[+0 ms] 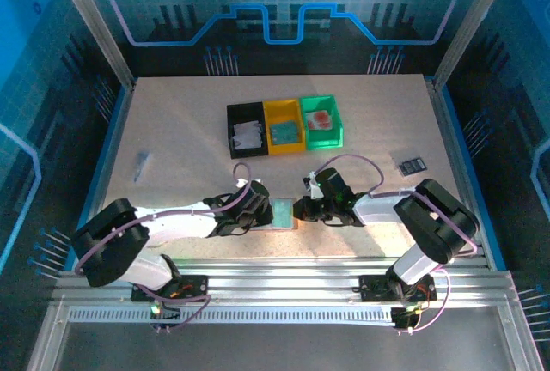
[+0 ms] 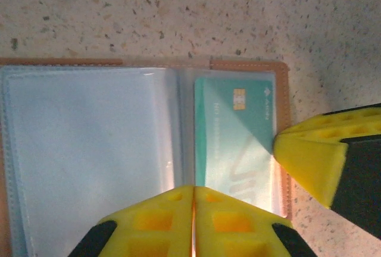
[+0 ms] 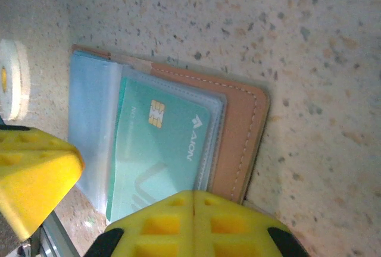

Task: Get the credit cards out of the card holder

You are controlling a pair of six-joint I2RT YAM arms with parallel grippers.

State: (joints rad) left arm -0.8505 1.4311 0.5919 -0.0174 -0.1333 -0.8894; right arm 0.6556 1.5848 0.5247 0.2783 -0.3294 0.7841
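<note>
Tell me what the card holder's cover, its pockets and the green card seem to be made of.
Card holder cover: leather or imitation, matte tan, stitched edge. Pockets: thin clear plastic film, glossy, showing glare and wrinkles. Green card: probably stiff plastic, smooth, with a metallic chip.

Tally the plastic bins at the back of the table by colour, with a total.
black rectangular plastic bin: 1
yellow rectangular plastic bin: 1
green rectangular plastic bin: 1
Total: 3
</note>
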